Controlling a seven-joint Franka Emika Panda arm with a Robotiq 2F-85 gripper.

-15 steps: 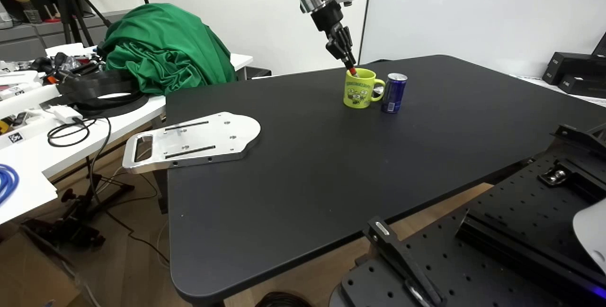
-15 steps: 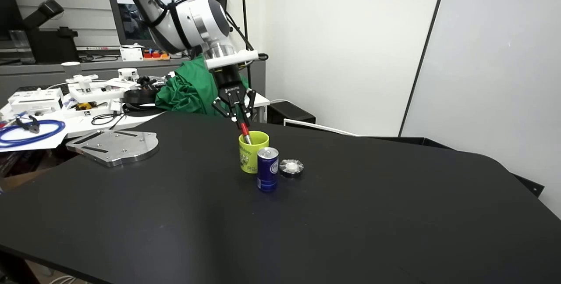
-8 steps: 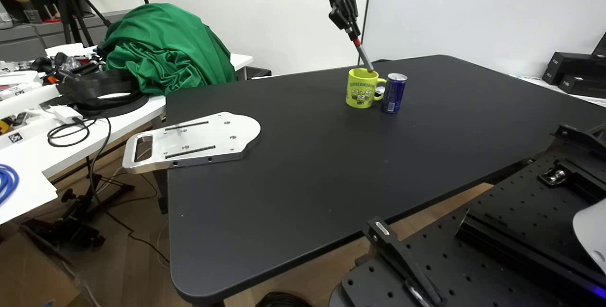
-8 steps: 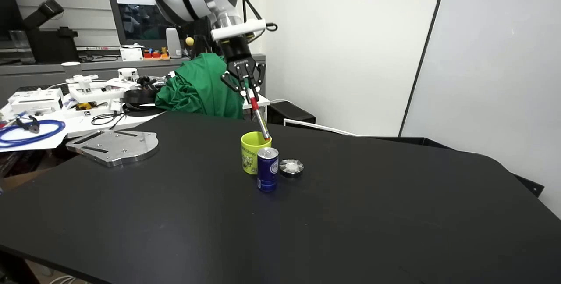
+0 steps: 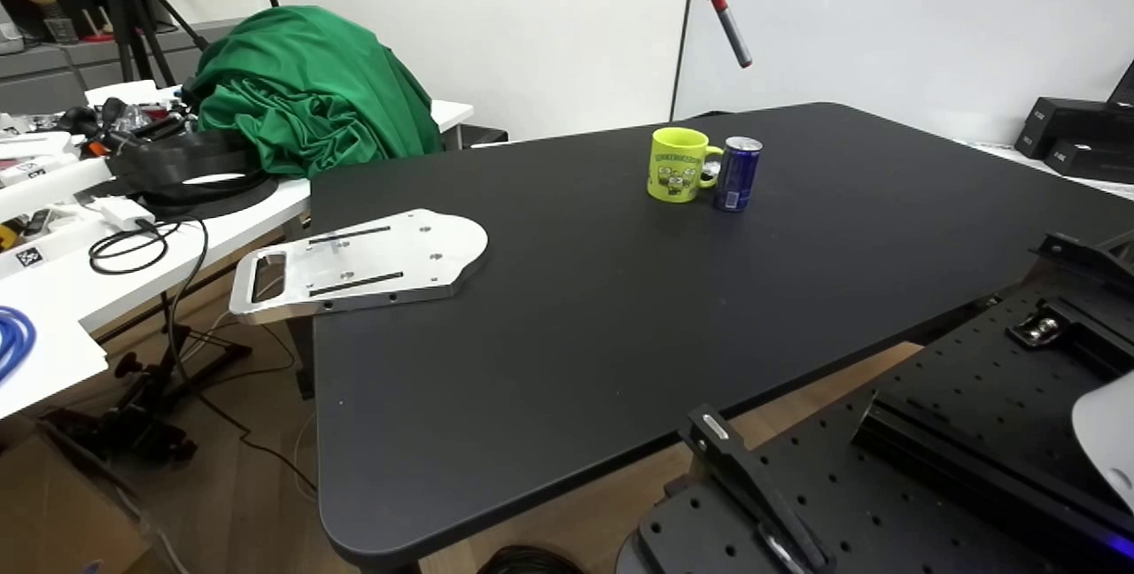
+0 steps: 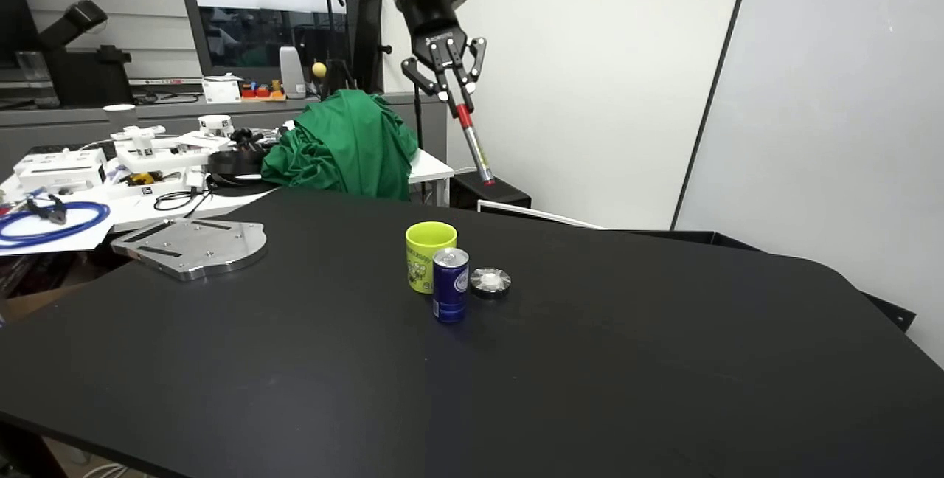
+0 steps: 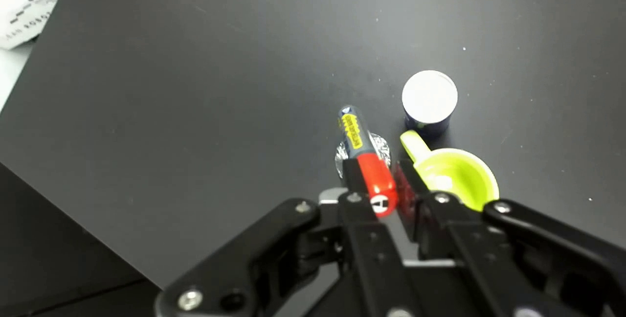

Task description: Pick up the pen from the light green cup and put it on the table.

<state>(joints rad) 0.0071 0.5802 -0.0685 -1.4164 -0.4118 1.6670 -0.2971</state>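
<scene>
The pen has a red cap and a grey barrel; it shows in both exterior views (image 5: 733, 34) (image 6: 476, 144) and in the wrist view (image 7: 355, 132). My gripper (image 6: 462, 103) is shut on the pen's red cap and holds it tilted in the air, its lower end well above the table (image 6: 590, 389). The light green cup (image 5: 675, 165) stands upright on the table, below the pen; it also shows in an exterior view (image 6: 424, 257). In the wrist view the cup (image 7: 459, 175) looks empty inside, with part of its rim hidden by a finger.
A blue can (image 6: 450, 286) stands close beside the cup, near its handle. A silver-topped round disc (image 6: 490, 282) lies by the can. A metal plate (image 5: 372, 259) overhangs one table edge. A green cloth heap (image 5: 310, 96) sits on the white side table.
The pen was inside the cup a second ago, in my gripper's fingers. My gripper has risen and drawn the pen out, moving up and rightward in both exterior views.
</scene>
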